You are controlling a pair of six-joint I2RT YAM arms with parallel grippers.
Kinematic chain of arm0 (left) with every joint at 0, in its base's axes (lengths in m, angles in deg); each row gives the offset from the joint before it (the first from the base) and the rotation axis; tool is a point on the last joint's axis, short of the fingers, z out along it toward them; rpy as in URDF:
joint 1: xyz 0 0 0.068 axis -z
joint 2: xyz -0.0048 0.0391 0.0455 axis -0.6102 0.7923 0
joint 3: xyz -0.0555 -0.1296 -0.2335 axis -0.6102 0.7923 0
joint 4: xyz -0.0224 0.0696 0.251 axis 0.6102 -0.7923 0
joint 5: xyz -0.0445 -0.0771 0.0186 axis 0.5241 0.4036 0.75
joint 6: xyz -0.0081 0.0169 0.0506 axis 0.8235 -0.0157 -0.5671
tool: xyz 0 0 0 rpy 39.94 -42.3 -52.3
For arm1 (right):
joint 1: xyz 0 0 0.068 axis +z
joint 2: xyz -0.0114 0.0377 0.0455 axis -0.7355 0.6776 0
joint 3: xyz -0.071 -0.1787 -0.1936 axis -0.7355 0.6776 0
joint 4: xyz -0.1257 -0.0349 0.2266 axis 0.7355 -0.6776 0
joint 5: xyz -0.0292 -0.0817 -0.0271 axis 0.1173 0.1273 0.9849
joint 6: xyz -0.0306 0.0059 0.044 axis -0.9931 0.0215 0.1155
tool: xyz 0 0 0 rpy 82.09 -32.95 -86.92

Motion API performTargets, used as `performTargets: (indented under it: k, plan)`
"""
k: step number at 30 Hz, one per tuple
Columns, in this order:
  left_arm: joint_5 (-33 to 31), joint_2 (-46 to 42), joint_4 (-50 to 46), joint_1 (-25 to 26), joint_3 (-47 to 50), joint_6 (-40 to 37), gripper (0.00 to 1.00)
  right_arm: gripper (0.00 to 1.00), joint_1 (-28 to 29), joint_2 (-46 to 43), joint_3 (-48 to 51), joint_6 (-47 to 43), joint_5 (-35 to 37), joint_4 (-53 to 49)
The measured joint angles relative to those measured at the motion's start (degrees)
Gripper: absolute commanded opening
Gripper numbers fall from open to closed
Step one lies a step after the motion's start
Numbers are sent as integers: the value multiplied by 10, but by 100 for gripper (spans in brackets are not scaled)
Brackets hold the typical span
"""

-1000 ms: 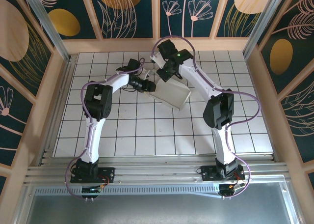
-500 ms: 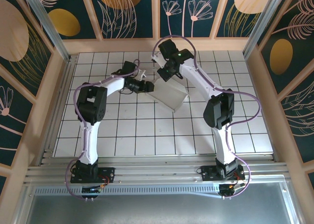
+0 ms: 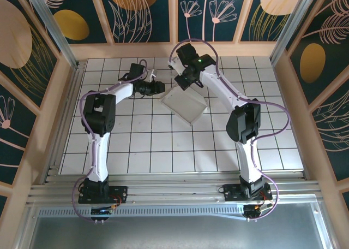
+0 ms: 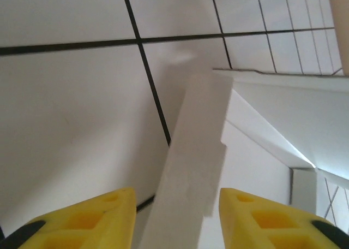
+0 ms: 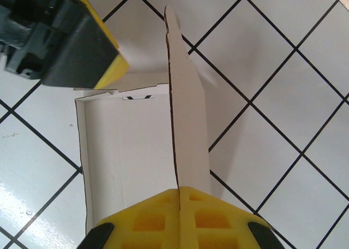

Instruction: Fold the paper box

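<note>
The right claw (image 5: 180,194), at the bottom of its wrist view, is pinched together on an upright wall (image 5: 186,112) of the box (image 3: 185,106). The box lies on the tiles (image 3: 163,145), upper middle in the top view. Beyond it, the left claw (image 4: 174,199) stands apart, straddling a flap (image 4: 196,123) without clamping it. The thin card looks light, springy at its creases and easily crushed. It is probably best held gently by a flap edge near a crease.

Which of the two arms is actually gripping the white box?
The right arm: its yellow jaws are pinched shut on an upright flap of the paper box. On the left arm the jaws stand apart around a flap.
</note>
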Motion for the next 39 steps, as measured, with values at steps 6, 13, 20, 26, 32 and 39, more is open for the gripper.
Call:
performTargets:
  k: [6,13,20,26,32,39]
  plan:
    - [18,29,-34,0,-14,-14,41,0,0,0,0,0,0,0]
    - [66,38,-46,-1,-24,-21,41,0,0,0,0,2,0,0]
    - [86,53,-69,4,-48,-33,41,0,0,0,0,4,0,0]
    - [71,67,-109,17,-82,-57,40,0,0,0,0,11,0,0]
    - [32,73,-142,27,-103,-83,32,0,0,0,0,13,0,0]
    - [-51,83,-171,50,-137,-119,22,0,0,1,0,15,-2,0]
